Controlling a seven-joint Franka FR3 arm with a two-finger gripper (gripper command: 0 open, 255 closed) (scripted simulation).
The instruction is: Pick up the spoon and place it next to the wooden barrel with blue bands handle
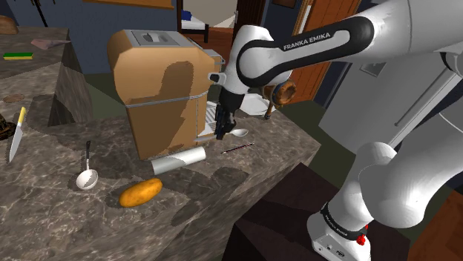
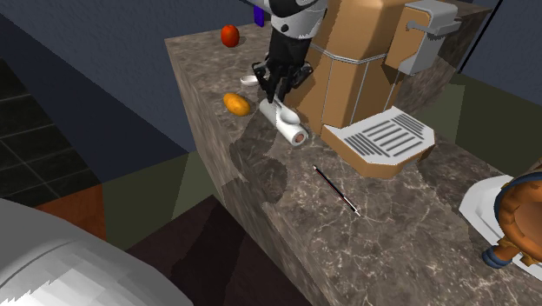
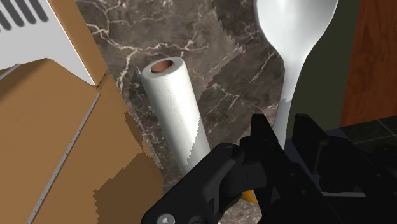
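Fingers point(image 3: 266, 139) pinching the thin handle of a white spoon point(image 3: 296, 32). The spoon's bowl sticks out past the fingertips, raised above the marbled desk point(image 3: 216, 38). Paper roll point(image 3: 175, 108) lies on the desk just beside the fingers, close against a brown box point(image 3: 57, 140). Orange lump point(image 1: 141, 192) lies on the desk, farther from the fingers than the roll. Brown barrel point(image 2: 519, 217) with blue bands sits well apart from the fingers, on a white plate point(image 2: 478, 204).
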